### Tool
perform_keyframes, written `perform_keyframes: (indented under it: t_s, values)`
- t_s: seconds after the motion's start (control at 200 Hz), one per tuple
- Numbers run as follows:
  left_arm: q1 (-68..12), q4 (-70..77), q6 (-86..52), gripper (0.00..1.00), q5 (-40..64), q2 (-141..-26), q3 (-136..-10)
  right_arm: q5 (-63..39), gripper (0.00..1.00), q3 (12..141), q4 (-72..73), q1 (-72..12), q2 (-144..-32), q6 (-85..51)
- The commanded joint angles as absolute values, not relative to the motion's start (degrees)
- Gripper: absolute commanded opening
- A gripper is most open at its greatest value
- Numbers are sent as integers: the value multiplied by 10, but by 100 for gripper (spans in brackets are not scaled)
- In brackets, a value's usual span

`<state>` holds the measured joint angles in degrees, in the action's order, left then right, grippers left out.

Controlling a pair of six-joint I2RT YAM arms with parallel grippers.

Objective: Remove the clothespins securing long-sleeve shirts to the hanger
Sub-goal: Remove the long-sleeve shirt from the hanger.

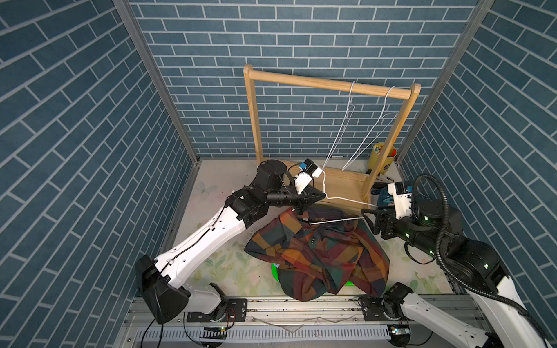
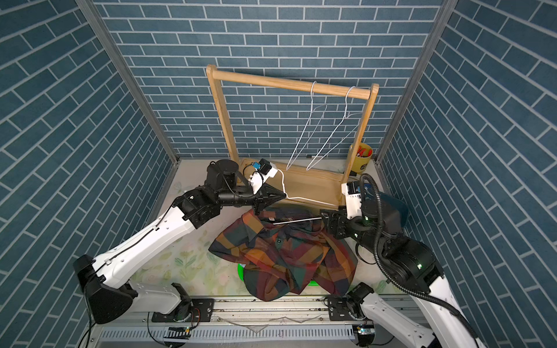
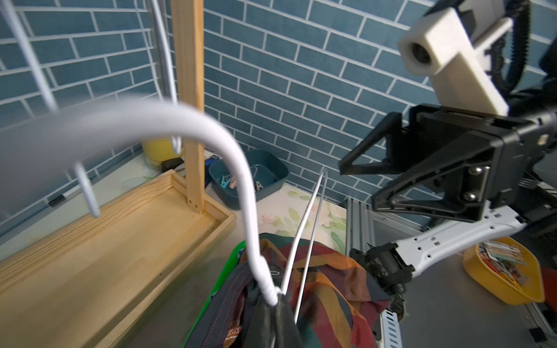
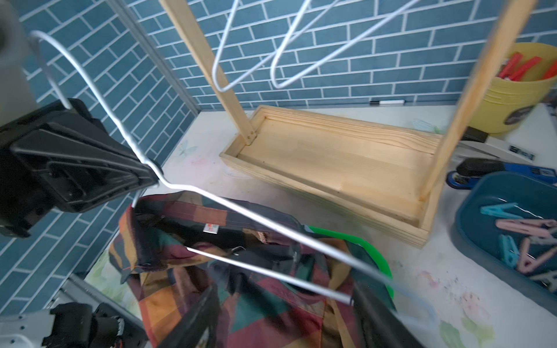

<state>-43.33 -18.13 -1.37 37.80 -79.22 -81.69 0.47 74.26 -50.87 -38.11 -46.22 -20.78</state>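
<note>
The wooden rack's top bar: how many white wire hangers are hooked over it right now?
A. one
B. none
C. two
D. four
C: both top views show two bare white hangers hooked over the top bar near one end. A third hanger is off the bar, pinched at its neck by the left claw.

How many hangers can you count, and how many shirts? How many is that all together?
White wire hangers: 3
Plaid shirt: 1
Total: 4
</note>
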Motion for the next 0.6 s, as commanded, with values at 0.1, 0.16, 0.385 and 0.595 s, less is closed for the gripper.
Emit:
perform_keyframes:
  t_s: [0.1,0.16,0.385,0.595]
  values:
    - [-437,-319,70,0,509,-849,-904,-143,67,793,-484,-383,-541,-100]
    - [-439,-335,80,0,517,-858,-915,-181,67,798,-470,-383,-552,-98]
    - [-439,-322,79,0,515,-850,-905,-224,55,804,-450,-383,-570,-100]
    - [-439,-328,83,0,518,-854,-911,-263,50,798,-448,-383,-578,-98]
